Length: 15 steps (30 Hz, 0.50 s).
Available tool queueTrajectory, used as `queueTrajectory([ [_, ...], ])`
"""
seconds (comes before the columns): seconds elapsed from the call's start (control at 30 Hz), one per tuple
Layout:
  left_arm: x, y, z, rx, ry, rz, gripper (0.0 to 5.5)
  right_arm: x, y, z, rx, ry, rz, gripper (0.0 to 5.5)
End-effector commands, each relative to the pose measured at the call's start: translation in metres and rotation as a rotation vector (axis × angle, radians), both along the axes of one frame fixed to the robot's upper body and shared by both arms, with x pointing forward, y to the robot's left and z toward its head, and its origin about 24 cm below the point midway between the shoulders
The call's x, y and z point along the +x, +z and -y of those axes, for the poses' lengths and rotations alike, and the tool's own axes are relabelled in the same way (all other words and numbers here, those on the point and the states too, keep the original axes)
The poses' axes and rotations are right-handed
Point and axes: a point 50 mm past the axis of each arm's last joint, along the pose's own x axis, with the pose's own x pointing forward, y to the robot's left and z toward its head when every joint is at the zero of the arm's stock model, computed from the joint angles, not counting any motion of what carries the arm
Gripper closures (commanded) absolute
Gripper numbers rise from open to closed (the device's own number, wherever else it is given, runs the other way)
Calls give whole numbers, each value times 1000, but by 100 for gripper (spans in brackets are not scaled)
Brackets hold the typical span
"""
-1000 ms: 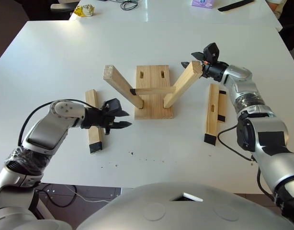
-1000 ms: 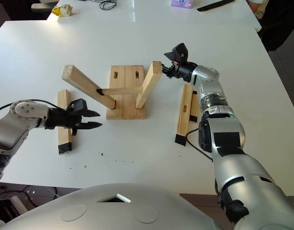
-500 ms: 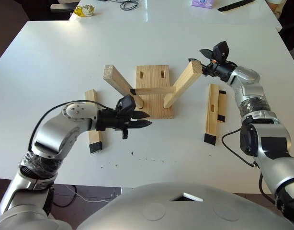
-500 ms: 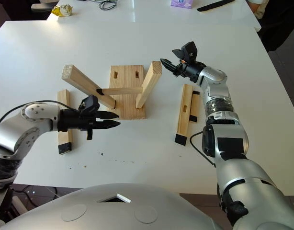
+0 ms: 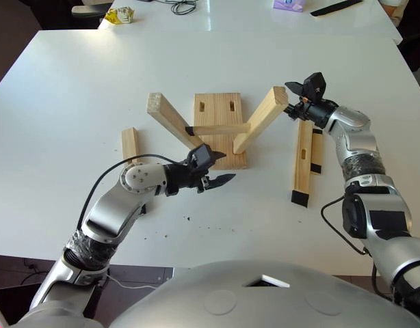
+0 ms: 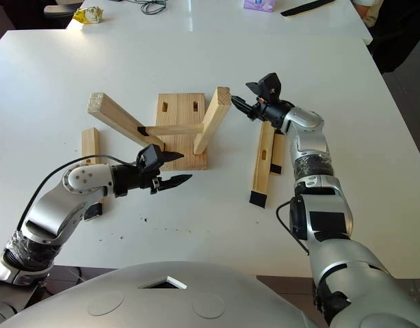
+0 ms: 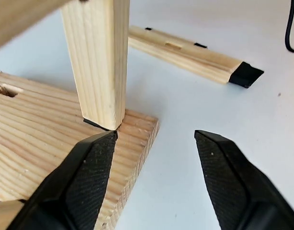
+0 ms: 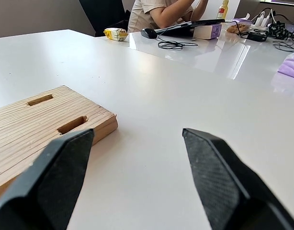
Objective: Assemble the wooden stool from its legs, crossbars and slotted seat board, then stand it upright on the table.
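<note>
From up top, the seat board (image 5: pixel 219 113) lies flat mid-table, long axis running away from me, with two legs (image 5: pixel 170 121) splaying up in a V and a crossbar (image 5: pixel 220 128) lying left to right between them. At my left wrist, the left gripper (image 7: pixel 156 136) has its jaws apart at the board's near corner; a bump here could lever the right leg (image 7: pixel 101 62) loose! At my right wrist, the right gripper (image 8: pixel 137 134) is spread wide and holds nothing, with the board beyond.

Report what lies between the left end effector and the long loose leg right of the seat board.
Only bare table between left end effector and loose leg, per left wrist view.
</note>
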Motion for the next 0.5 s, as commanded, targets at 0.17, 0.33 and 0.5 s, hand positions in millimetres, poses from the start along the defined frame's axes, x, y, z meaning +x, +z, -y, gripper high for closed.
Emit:
queueTrajectory([
  [0.17, -5, -22, -5, 135, 31, 54, 252, -3, 1, -1, 4, 0, -2, 206],
  [0.33, -2, -35, -10, 207, 82, 50, 252, -5, 1, -2, 0, 9, -2, 206],
  [0.5, -8, -44, -16, 278, 55, 10, 252, -6, 1, -3, -6, 13, -2, 206],
])
